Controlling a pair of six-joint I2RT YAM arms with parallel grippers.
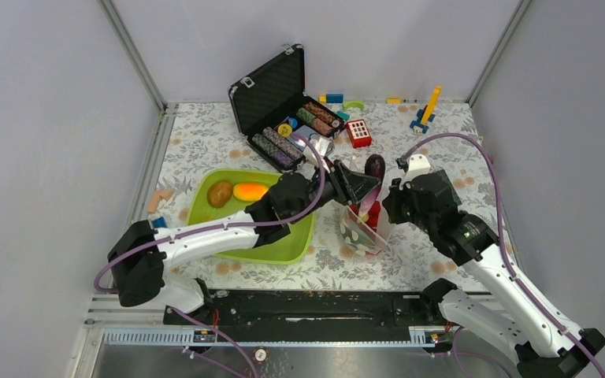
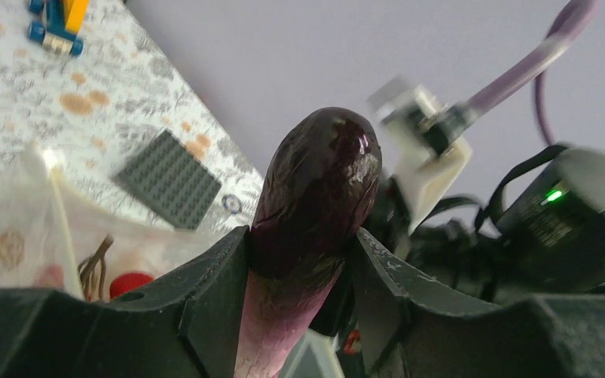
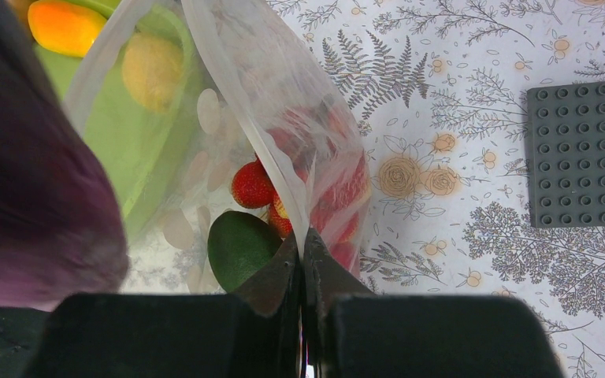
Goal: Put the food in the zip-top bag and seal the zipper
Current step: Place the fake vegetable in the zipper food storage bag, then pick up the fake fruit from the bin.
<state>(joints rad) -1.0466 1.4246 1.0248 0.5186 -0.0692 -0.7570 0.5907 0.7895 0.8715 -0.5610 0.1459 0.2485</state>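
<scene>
My left gripper is shut on the purple eggplant, holding it upright above the mouth of the zip-top bag. The eggplant fills the left of the right wrist view. My right gripper is shut on the bag's right edge, at the pale zipper. Inside the bag lie a dark green avocado and red berries. An orange fruit and a yellow-brown fruit lie in the green tray.
An open black case of poker chips stands behind the tray. A grey studded baseplate lies right of the bag. A red block and other building blocks are scattered along the back. White walls enclose the table.
</scene>
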